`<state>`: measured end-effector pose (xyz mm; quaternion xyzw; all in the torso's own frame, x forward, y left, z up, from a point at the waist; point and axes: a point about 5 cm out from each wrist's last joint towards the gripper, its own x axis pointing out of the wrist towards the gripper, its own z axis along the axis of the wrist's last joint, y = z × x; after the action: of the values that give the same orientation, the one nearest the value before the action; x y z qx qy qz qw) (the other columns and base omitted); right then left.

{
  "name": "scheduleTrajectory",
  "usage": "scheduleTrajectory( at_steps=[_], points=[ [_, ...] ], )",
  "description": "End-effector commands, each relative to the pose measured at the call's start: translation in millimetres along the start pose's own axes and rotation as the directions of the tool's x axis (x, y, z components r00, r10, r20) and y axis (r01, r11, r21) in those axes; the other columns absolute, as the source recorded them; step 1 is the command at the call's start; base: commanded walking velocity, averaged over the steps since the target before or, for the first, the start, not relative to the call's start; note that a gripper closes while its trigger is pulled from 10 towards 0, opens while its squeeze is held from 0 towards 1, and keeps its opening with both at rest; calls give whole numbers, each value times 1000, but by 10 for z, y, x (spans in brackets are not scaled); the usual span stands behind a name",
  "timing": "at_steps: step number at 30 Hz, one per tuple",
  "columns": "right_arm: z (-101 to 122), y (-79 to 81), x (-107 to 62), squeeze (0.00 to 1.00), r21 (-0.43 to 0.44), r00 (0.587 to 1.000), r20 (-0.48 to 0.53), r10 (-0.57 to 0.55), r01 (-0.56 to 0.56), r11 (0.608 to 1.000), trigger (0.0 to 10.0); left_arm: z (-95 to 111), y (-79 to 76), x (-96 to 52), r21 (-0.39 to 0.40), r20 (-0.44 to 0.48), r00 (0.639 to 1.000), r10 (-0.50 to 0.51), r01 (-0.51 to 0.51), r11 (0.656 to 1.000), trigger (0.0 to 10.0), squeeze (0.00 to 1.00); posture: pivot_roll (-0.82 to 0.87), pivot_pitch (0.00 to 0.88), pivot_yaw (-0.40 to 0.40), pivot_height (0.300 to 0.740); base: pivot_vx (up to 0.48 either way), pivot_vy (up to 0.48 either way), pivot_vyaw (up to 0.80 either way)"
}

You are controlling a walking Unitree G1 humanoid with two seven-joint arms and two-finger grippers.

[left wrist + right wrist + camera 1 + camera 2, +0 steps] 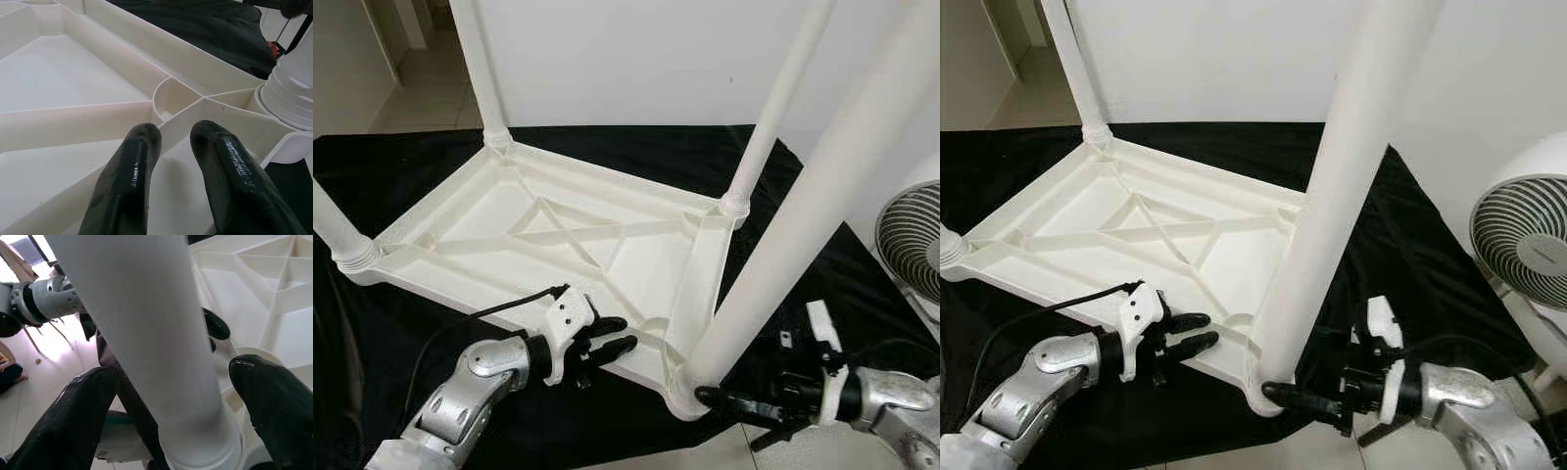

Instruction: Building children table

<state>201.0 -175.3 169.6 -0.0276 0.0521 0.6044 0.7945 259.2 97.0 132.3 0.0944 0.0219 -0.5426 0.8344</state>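
Right gripper (161, 396) spread wide around table leg (146, 333).

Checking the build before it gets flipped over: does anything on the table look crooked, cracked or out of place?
Nothing stands out. The tabletop lies upside down on the black cloth with all four legs seated in its corner sockets. The right gripper straddles the nearest leg at its base; the left gripper is at the tabletop's near edge. No cracks visible.

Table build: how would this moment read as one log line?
tabletop upside down | four legs in | right gripper around near leg | left gripper over near edge
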Motion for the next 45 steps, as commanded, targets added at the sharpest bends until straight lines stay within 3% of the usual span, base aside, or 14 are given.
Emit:
scheduleTrajectory(
  at_steps=[1, 4, 12, 13, 14, 15, 24, 26, 30, 34, 37, 40, 45],
  points=[
    [-34, 7, 44, 0, -12, 1000, -5, 15, -15, 1000, 10000, -47, 3, 23, -3, -25, 1000, 6, -6, 1000, 10000, 0, 0, 136, -7, 740, 0, 0, 0],
    [-71, -61, 156, 0, -62, 999, 8, -31, 31, 998, 10000, -9, -12, 64, -2, -5, 1000, -2, 2, 1000, 10000, 0, 6, 136, -10, 740, 0, 0, 0],
    [-106, -146, 258, 0, -106, 989, 50, -139, 143, 984, 10000, 63, -50, 65, 12, 12, 1000, -15, 15, 1000, 10000, 0, 11, 133, -14, 740, 0, 0, 0],
    [-132, -166, 258, 0, -110, 986, 51, -161, 166, 980, 1922, 94, -65, 45, 16, 18, 1000, -18, 18, 1000, 10000, 0, 11, 132, -11, 740, 0, 0, 0],
    [-132, -166, 258, 0, -110, 986, 51, -161, 166, 980, 1922, 94, -65, 45, 16, 18, 1000, -18, 18, 1000, 10000, 0, 11, 132, -11, 740, 0, 0, 0],
    [-146, -198, 243, 0, -106, 978, 63, -199, 205, 973, 0, 132, -79, 26, 20, 27, 999, -19, 19, 1000, 10000, 0, 11, 131, -11, 740, 0, 0, 0],
    [-159, -316, 177, 0, -112, 943, 101, -318, 328, 938, 0, 333, -35, -92, 48, 67, 998, 10, -14, 999, 10000, 0, 14, 129, -8, 740, 0, 0, 0],
    [-178, -370, 115, 0, -100, 909, 120, -399, 411, 906, 0, 480, 7, -242, 47, 94, 995, 37, -41, 998, 10000, 0, 18, 124, -10, 740, 0, 0, 0],
    [-205, -411, 57, 0, -77, 871, 136, -472, 485, 871, 0, 470, -90, -346, 69, 52, 998, 18, -22, 997, 10000, 0, 26, 125, -15, 740, 0, 0, 0],
    [-211, -429, 59, 0, -67, 854, 152, -498, 512, 856, 0, 405, -175, -302, 75, 34, 999, 10, -13, 997, 10000, 0, 27, 129, -18, 740, 0, 0, 0],
    [-203, -456, 105, 0, -56, 839, 171, -516, 531, 845, 0, 366, -197, -184, 74, 47, 998, 30, -33, 997, 10000, 0, 17, 134, -22, 740, 0, 0, 0],
    [-173, -521, 174, 0, -41, 797, 209, -567, 586, 809, 0, 303, -198, 6, 93, 39, 997, 66, -69, 993, 10000, 0, -12, 139, -19, 740, 0, 0, 0],
    [-150, -571, 225, 0, -12, 748, 231, -622, 642, 767, 0, 349, -133, 147, 68, 74, 986, 148, -153, 986, 10000, 0, -39, 139, -14, 740, 0, 0, 0]
  ],
)
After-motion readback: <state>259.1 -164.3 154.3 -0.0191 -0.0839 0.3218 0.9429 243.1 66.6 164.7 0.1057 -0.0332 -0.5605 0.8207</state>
